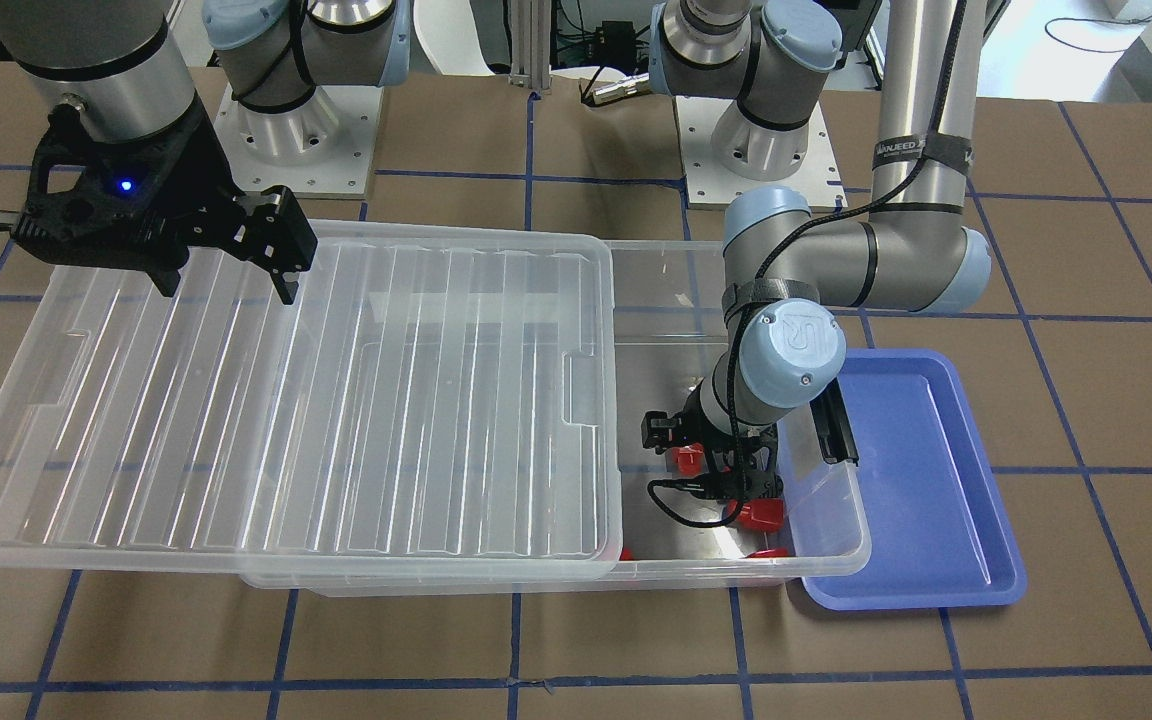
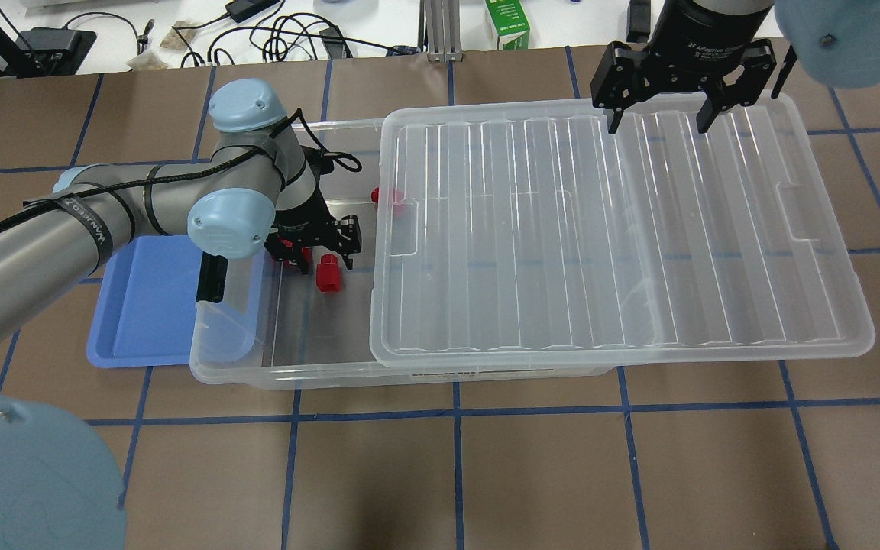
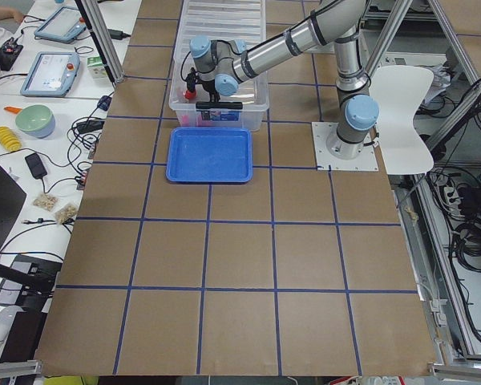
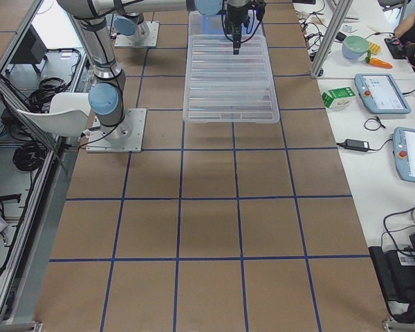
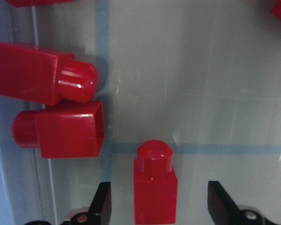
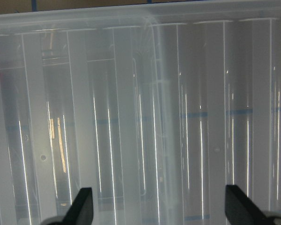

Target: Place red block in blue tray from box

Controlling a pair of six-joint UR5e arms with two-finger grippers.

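The clear box [image 2: 295, 376] holds several red blocks. My left gripper [image 2: 318, 250] is down inside its uncovered end, open. In the left wrist view its fingertips [image 5: 102, 194] stand either side of one red block [image 5: 154, 197] lying on the box floor, apart from it. Two more red blocks [image 5: 42, 75] lie side by side to the left. Another red block [image 2: 328, 275] shows next to the gripper in the overhead view. The blue tray [image 2: 146, 305] lies empty beside the box's end. My right gripper [image 2: 658, 114] is open and empty, hovering over the lid [image 2: 608, 229].
The ribbed clear lid [image 1: 336, 400] is slid sideways, covers most of the box and overhangs its far end. A black latch bar [image 2: 211, 276] sits on the box end by the tray. Cables and a green carton [image 2: 506, 23] lie beyond the table's back edge.
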